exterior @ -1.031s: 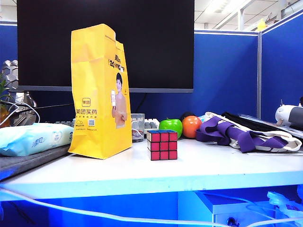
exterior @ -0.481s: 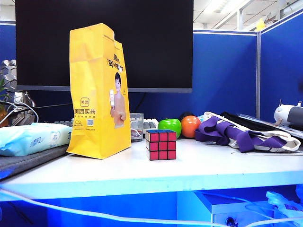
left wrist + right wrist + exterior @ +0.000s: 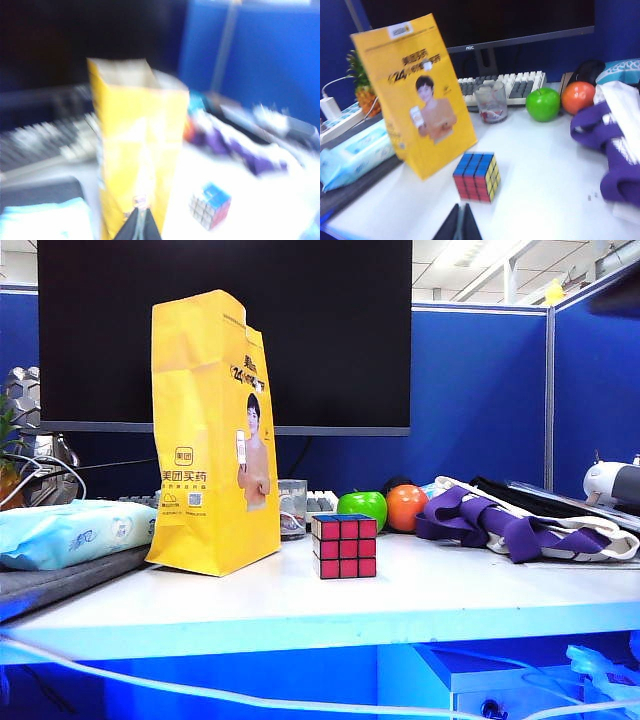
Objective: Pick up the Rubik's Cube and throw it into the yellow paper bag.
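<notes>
Approaching: open the right gripper (image 3: pixel 460 223), now pinched shut and empty, before descending squarely over the cube's sides.
Left gripper (image 3: pixel 138 226): closed, empty, facing the bag's narrow side.
Rubik's Cube (image 3: pixel 475 176): on the white table (image 3: pixel 545 170), well below and ahead of the right fingertips, untouched.
Yellow paper bag (image 3: pixel 415 95): upright just beside the cube, mouth open upward.
Green apple (image 3: pixel 543 104): farther back, well apart.

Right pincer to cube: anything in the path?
Nothing visible. In the right wrist view the shut right pincer faces the Rubik's Cube across bare white table. The yellow paper bag stands beside the cube, the green apple behind it.
</notes>
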Controlling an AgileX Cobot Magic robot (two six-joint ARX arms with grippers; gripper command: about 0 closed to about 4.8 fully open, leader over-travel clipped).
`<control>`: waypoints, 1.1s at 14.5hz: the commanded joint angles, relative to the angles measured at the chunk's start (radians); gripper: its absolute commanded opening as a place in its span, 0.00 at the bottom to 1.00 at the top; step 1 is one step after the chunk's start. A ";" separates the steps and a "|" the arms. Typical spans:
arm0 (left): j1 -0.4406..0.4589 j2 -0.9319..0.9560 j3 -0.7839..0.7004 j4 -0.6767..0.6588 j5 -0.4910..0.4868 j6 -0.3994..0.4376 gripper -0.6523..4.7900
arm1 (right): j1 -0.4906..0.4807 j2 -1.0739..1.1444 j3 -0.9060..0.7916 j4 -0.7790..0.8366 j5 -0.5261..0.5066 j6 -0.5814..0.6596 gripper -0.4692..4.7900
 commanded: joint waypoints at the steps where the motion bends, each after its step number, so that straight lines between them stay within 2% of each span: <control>1: 0.000 0.247 0.200 -0.143 0.049 0.120 0.16 | -0.001 0.298 0.203 -0.004 -0.020 0.003 0.09; 2: -0.001 0.328 0.278 -0.220 0.049 0.205 0.16 | 0.000 0.452 0.306 -0.069 -0.037 0.003 0.09; 3: -0.001 0.365 0.312 -0.230 0.049 0.230 0.16 | -0.001 0.557 0.369 -0.100 -0.064 0.002 0.09; 4: -0.001 0.385 0.337 -0.233 0.050 0.231 0.16 | -0.001 0.653 0.425 -0.110 -0.088 0.002 0.14; 5: -0.002 0.406 0.369 -0.243 0.052 0.230 0.16 | 0.000 0.789 0.512 -0.108 -0.147 0.003 0.32; 7: -0.030 0.422 0.397 -0.267 0.052 0.226 0.16 | 0.000 0.942 0.653 -0.128 -0.188 0.003 0.53; 8: -0.038 0.425 0.399 -0.269 0.052 0.227 0.17 | 0.001 0.996 0.710 -0.134 -0.195 0.003 0.74; 9: -0.064 0.428 0.399 -0.273 0.047 0.227 0.17 | 0.001 1.067 0.784 -0.146 -0.198 0.003 1.00; 10: -0.095 0.436 0.399 -0.271 0.031 0.229 0.24 | 0.000 1.127 0.853 -0.187 -0.197 0.002 1.00; 11: -0.110 0.443 0.399 -0.272 0.005 0.229 0.40 | 0.000 1.175 0.904 -0.220 -0.199 -0.002 1.00; 13: -0.143 0.473 0.399 -0.274 -0.055 0.227 0.91 | 0.001 1.275 0.999 -0.289 -0.216 -0.008 1.00; 15: -0.174 0.507 0.399 -0.289 -0.106 0.231 1.00 | 0.016 1.354 1.052 -0.337 -0.230 -0.021 1.00; 16: -0.175 0.524 0.399 -0.295 -0.085 0.231 1.00 | 0.025 1.386 1.061 -0.343 -0.224 -0.028 1.00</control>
